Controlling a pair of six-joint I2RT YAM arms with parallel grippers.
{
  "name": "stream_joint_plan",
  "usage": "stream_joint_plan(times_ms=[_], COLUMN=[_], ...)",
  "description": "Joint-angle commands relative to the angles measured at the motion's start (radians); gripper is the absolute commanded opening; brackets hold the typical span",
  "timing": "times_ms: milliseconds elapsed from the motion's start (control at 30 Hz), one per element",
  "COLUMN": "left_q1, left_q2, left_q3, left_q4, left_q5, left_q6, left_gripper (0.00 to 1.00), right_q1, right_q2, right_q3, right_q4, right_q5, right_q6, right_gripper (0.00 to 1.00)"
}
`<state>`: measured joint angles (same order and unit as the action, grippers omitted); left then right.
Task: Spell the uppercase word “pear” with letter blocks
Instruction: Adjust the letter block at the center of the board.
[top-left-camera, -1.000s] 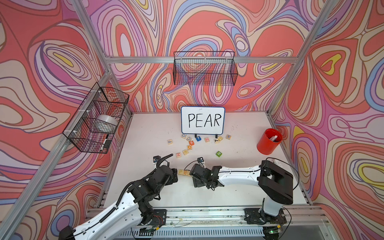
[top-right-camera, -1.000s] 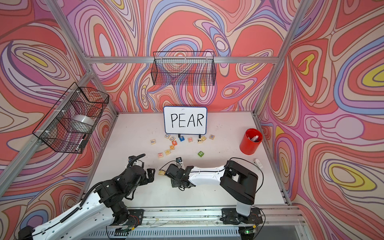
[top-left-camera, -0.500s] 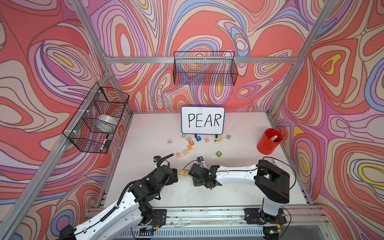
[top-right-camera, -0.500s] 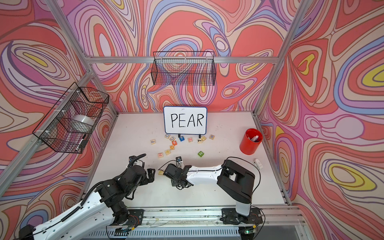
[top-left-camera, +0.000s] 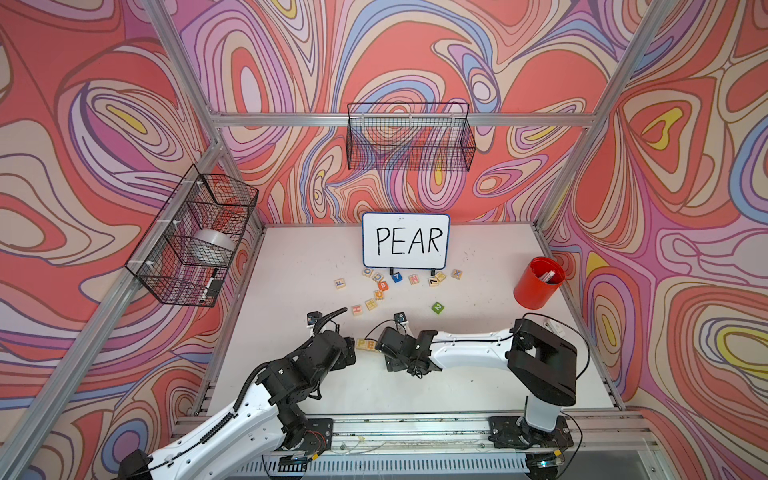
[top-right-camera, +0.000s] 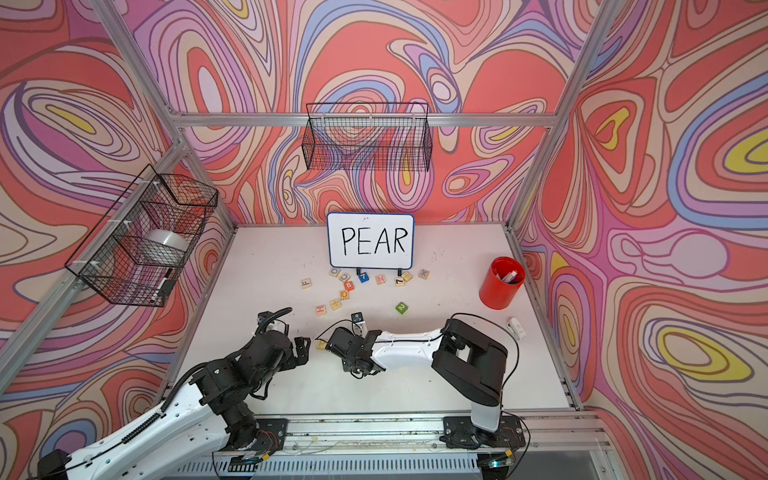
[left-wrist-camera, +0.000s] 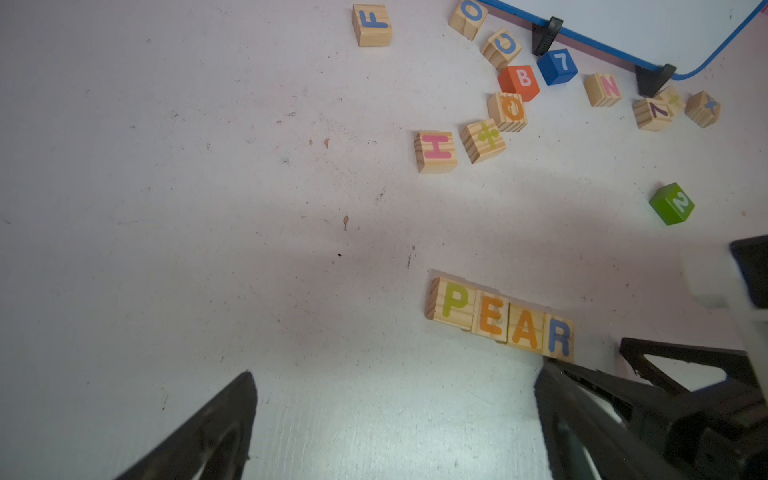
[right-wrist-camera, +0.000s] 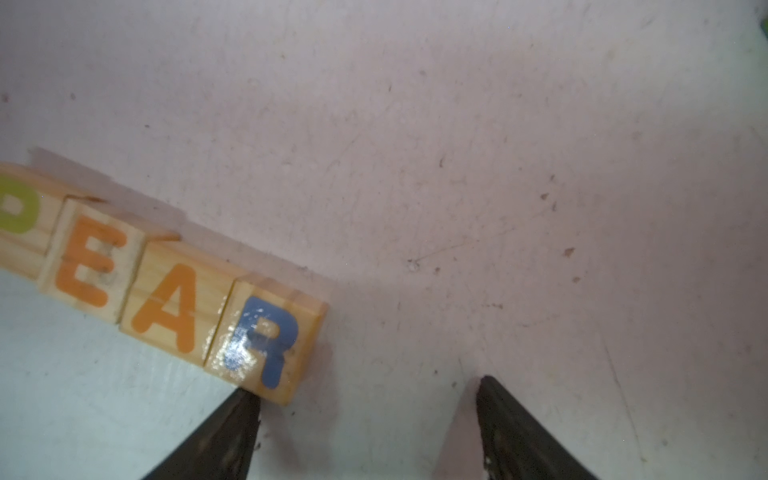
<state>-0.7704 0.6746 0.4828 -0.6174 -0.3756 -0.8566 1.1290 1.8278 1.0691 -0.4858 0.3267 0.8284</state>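
Letter blocks (left-wrist-camera: 500, 320): four pale-wood cubes with grainy sides, touching in a row on the scuffed white table (left-wrist-camera: 208, 208), reading PEAR.
Right claw (right-wrist-camera: 368, 390): black wedge fingers apart, empty, one tip just beside the glossy R block (right-wrist-camera: 266, 340).
Left claw (left-wrist-camera: 395, 370): spread wide, empty.

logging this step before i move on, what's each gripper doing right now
Left gripper: open, holding nothing.
Right gripper: open, holding nothing, close beside the R block.

The P block (right-wrist-camera: 16, 220) is cut off by the right wrist view's edge, and the E block (right-wrist-camera: 89, 262) looks blurred.
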Motion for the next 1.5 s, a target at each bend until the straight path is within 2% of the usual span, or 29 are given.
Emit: stream_joint_plan(times_ms=[0,200,467,800,1467], left_q1=[0.008,0.009,0.011,0.013,0.013], left_q2=[-0.007,-0.006,0.000,0.005,-0.009], left_q3=[0.022,0.022,0.022,0.022,0.022], left_q4=[0.000,0.003,0.016,0.019,0.005], left_q5=[-0.019,-0.017,-0.018,-0.013,-0.026], left_q6=[0.008,0.010,0.014,0.019,0.010], left_gripper=[1.00,1.00,1.00,1.00,1.00], right_q1=[0.005,0.004,0.005,-0.032,-0.050], right_q2=[0.010,-0.025,-0.147,-0.117,-0.013], right_q3=[0.000,-0.004,-0.036,-0.023,0.008], right_q4=[0.003,0.003,-0.076,-0.157,-0.041], right_q5=[-0.005,-0.015,0.064,0.165,0.065], right_q6=[0.001,-0.027,-0.029,0.018,-0.023], right_gripper=[0.83,0.83,0.84,0.86,0.86])
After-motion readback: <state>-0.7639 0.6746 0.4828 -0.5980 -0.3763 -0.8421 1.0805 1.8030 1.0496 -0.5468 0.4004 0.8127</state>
